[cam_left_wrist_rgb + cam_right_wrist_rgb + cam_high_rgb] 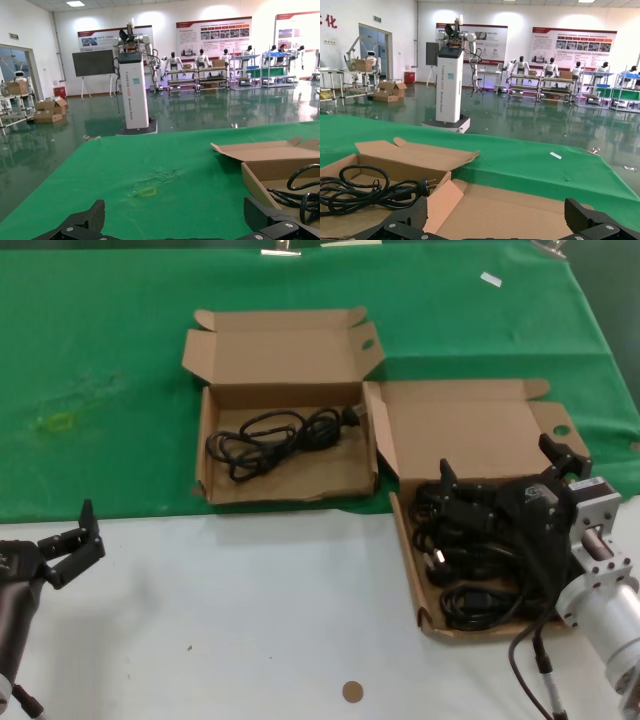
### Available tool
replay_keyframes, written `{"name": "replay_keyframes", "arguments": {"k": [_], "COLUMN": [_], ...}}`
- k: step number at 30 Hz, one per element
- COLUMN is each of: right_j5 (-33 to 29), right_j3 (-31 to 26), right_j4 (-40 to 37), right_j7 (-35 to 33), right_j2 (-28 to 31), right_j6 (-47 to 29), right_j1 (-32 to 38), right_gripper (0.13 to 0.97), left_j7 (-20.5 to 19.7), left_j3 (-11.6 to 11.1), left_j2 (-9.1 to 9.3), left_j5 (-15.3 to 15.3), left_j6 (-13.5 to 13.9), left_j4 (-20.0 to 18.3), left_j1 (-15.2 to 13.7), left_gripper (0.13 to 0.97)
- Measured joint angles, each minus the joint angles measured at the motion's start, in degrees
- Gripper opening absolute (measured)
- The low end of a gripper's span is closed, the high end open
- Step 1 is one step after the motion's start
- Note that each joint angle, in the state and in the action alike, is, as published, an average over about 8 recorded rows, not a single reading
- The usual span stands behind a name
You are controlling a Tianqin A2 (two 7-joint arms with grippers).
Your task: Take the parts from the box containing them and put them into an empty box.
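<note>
Right end effector [505,472] hangs over the full box [415,570], fingers spread wide, released, nothing between them; the piled cords [470,560] lie just beneath it inside that box. The full box sits on the table [250,610], touching the right side of the second box [205,440]. One looped cord [280,435] lies on the second box's floor, plug end toward the full box. Both lids stand open, behind their trays, on the green cloth [100,390]. Left end effector [75,540] is parked well left of the full box, low over the white table, fingers apart, empty. A small round disc [352,691] lies on the table near the full box's front corner.
</note>
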Motion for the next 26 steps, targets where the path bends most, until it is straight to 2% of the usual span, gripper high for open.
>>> {"name": "replay_keyframes", "arguments": {"k": [26], "right_j5": [0.0], "right_j3": [0.0], "right_j4": [0.0], "right_j7": [0.0], "right_j2": [0.0], "right_j6": [0.0], "right_j1": [0.0], "right_gripper": [0.966], "left_j7": [0.0], "left_j3": [0.0], "left_j2": [0.00], "left_j5": [0.0], "left_j6": [0.0], "left_j4": [0.0], "left_j1": [0.0], "left_gripper": [0.966]}}
